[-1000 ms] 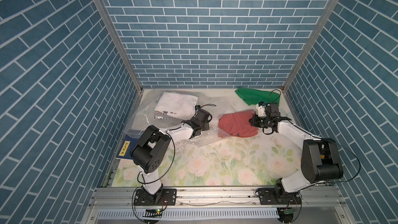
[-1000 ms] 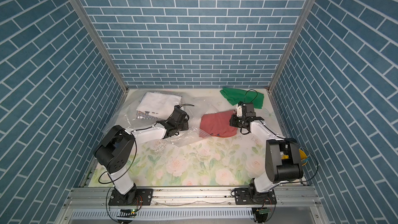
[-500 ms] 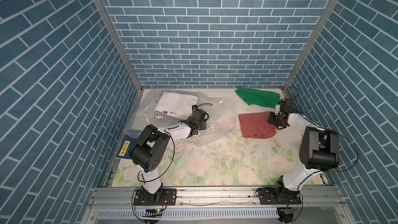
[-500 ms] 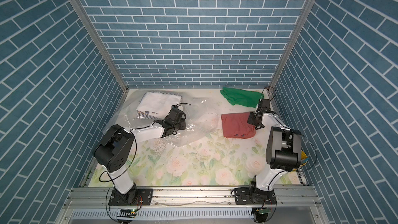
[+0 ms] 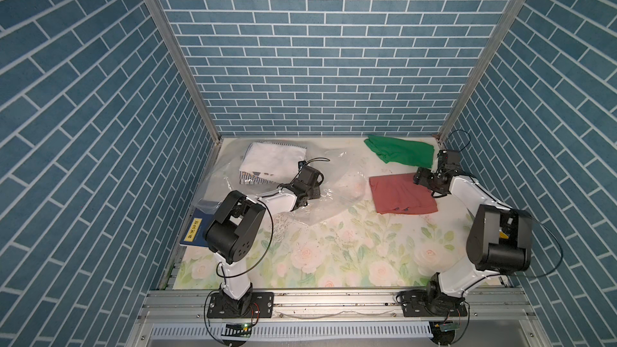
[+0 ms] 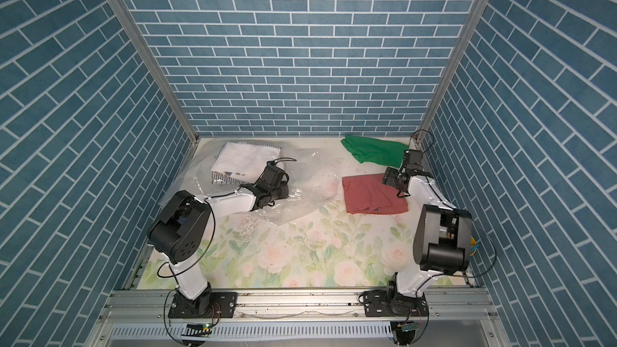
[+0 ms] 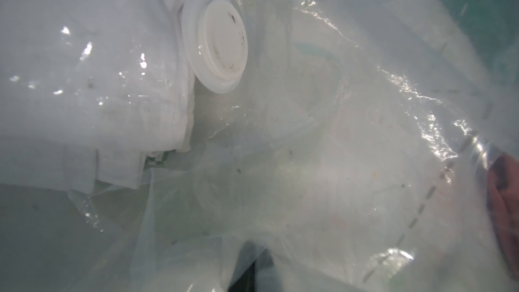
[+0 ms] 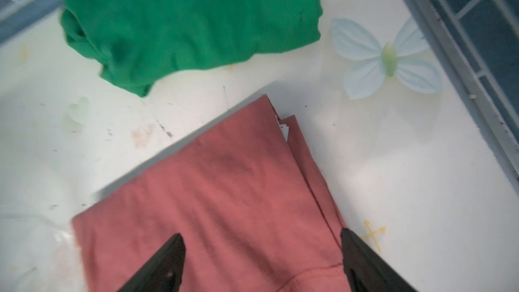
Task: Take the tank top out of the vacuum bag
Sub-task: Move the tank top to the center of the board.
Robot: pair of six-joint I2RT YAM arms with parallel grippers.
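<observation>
The vacuum bag [image 5: 330, 195] [image 6: 307, 181] lies crumpled on the left-rear part of the table [image 5: 334, 255], with its left edge against the base of the left wall. A white folded garment [image 5: 272, 161] [image 6: 245, 160] remains inside it. In the left wrist view this garment [image 7: 84, 80] sits directly beside the round white valve [image 7: 217, 43] under the bag film [image 7: 337, 136]. The tank top [image 5: 400, 195] [image 6: 374, 195] lies flat outside the bag on the right-rear part of the table. Its near-left edge is just beside the bag's edge; contact cannot be determined. A strip of bare table separates its far edge [image 8: 224, 192] from the green garment [image 5: 400, 153] [image 8: 191, 21] in the rear right corner. A second strip separates its side edge from the base of the right wall. The front half of the table, between the two arm bases, offers open surface. A dark blue booklet [image 5: 195, 228] lies at the left table edge. The left gripper [image 5: 314, 191] [image 6: 280, 191] rests low on the bag; its jaws are closed, and film gathers in folds around them. The right gripper [image 5: 421, 179] [image 6: 390, 178] [image 8: 261, 244] is above the tank top's right edge, jaws spread wide, with nothing clamped between them.
</observation>
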